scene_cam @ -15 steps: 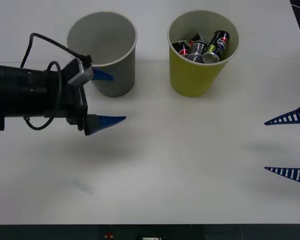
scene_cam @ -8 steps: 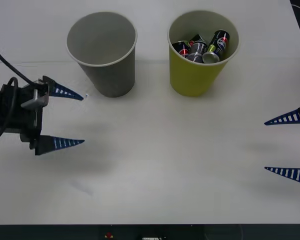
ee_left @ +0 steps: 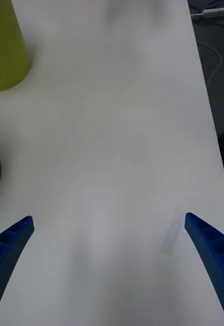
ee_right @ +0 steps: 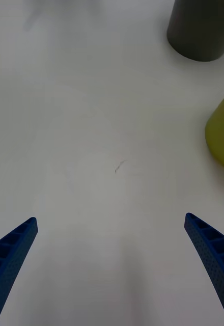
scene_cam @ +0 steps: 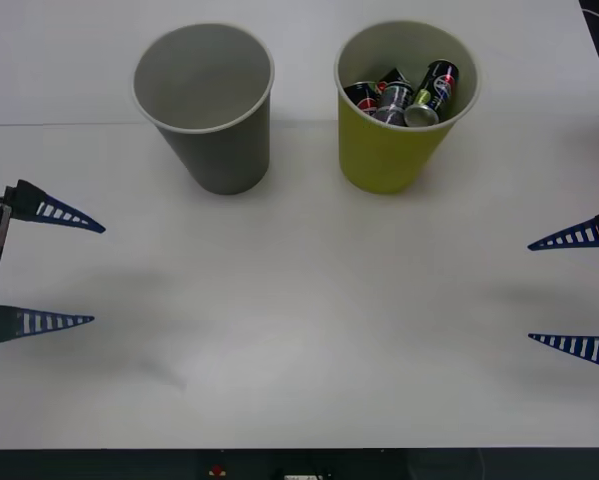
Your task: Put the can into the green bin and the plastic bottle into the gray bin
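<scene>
Spread wide with nothing between them, the blue ribbed fingers of the left gripper (scene_cam: 64,270) hung over the white table (scene_cam: 309,330) at its left edge, and the right gripper (scene_cam: 564,293) stood equally wide at the right edge. At the far side the gray bin (scene_cam: 207,105) stood upright, just left of the green bin (scene_cam: 394,150). The can (scene_cam: 436,84) leaned inside the green bin among other dark cans (scene_cam: 379,98).

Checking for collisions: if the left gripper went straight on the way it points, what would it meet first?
The left gripper, open, points across bare table toward the right gripper. The way looks free; both bins seem off that line.
</scene>
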Available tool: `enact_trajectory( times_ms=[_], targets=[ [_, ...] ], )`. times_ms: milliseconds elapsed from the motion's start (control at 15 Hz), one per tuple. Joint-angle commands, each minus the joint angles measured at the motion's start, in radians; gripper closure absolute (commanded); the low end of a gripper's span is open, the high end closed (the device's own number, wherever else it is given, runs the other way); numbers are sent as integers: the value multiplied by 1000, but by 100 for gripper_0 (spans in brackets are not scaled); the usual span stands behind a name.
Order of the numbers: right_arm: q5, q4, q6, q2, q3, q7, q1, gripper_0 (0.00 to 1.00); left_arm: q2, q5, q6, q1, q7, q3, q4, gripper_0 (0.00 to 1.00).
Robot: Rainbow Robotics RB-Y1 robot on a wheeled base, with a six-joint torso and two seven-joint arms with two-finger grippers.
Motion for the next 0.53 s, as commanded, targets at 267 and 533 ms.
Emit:
enact_trajectory(
  times_ms=[267, 533],
  targets=[
    [0, 0, 0, 0, 0, 0, 0, 0, 3, 24, 1, 119, -1, 100, -28, 0],
    [0, 0, 0, 0, 0, 0, 0, 0, 3, 24, 1, 120, 7, 100, -28, 0]
  ],
)
